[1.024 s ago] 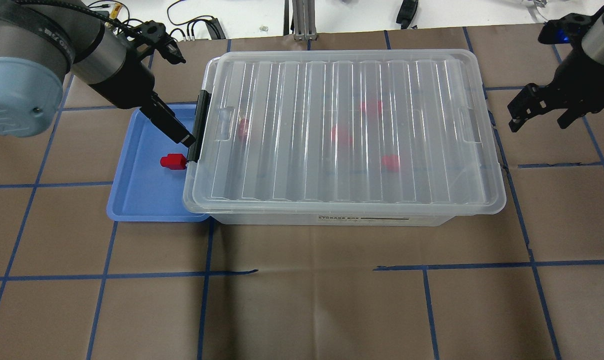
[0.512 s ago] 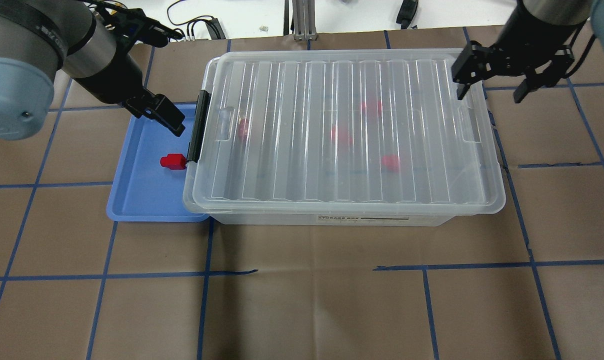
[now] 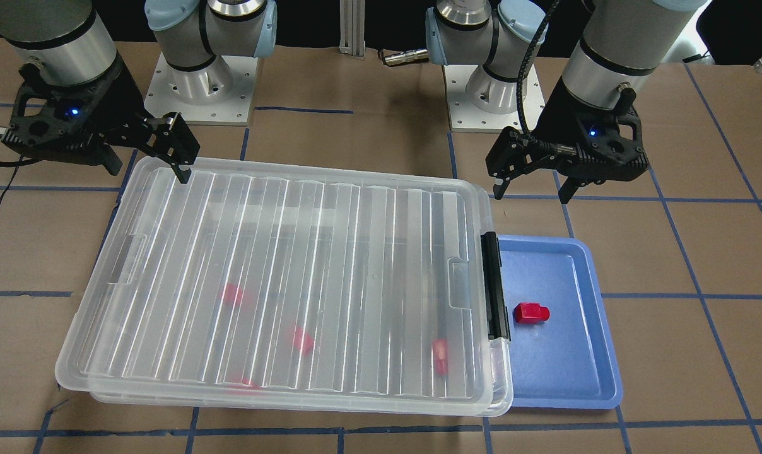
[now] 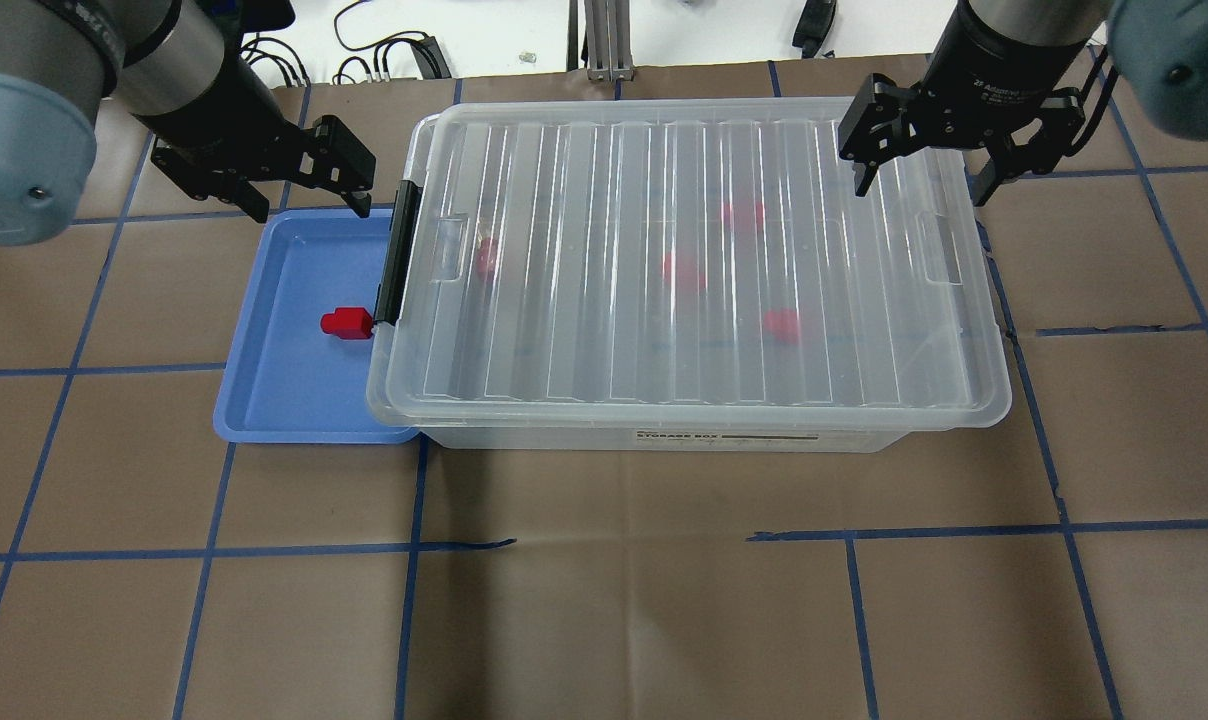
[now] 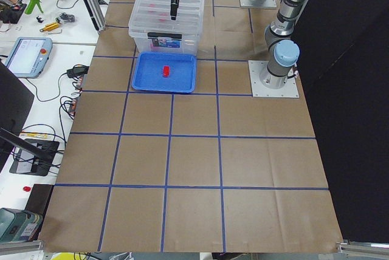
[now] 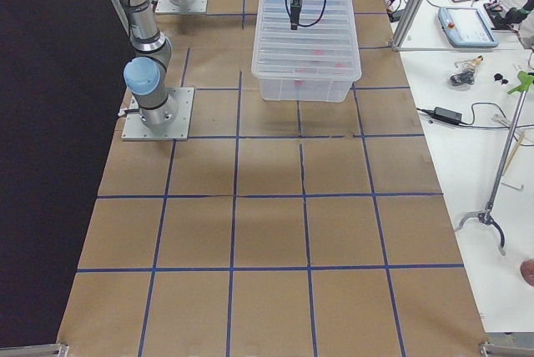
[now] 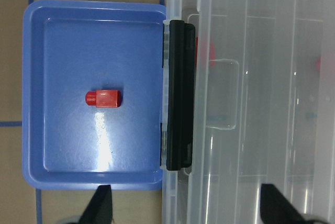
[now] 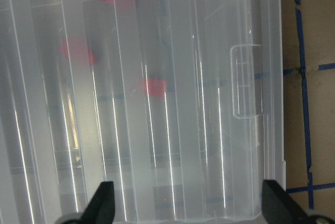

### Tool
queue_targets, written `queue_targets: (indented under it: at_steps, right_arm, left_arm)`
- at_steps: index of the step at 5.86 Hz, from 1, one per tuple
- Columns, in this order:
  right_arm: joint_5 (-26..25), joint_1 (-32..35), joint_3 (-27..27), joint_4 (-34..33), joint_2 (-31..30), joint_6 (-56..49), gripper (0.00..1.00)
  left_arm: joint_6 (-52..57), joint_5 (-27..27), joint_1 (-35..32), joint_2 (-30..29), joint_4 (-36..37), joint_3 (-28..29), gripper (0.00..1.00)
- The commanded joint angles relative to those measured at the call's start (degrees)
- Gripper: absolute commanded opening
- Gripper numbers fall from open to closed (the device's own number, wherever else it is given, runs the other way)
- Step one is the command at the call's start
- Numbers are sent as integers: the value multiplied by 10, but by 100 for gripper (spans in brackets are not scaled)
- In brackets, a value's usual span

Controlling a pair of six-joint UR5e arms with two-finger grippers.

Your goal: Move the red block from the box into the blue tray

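A red block (image 4: 346, 323) lies in the blue tray (image 4: 284, 390), close to the black latch (image 4: 396, 250) of the box (image 4: 684, 180). The box is a clear bin with its ribbed lid on; several more red blocks (image 4: 684, 270) show blurred through the lid. My left gripper (image 4: 309, 205) is open and empty, over the tray's far edge beside the latch. My right gripper (image 4: 921, 185) is open and empty, over the box's far right corner. The left wrist view shows the block (image 7: 103, 98), tray (image 7: 68, 145) and latch (image 7: 178, 93) from above.
The brown paper table (image 4: 604, 600) has blue tape grid lines. The tray's right side is tucked under the box's lid edge. Cables and an aluminium post (image 4: 604, 40) lie beyond the table's far edge. Both arm bases (image 3: 198, 75) stand behind the box.
My left gripper has pulled back from the latch toward the tray's far edge and turned. My right arm has swung in from the far right to above the box's far right corner.
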Motion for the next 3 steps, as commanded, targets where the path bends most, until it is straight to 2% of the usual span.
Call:
queue_targets:
  at_steps: [1, 3]
  right_arm:
    - [-3, 1, 2, 2, 0, 1, 100]
    - [-4, 1, 4, 2, 0, 1, 100]
  left_arm:
    - [-70, 31, -30, -2, -7, 6, 98]
    - [-74, 25, -32, -4, -7, 5, 98]
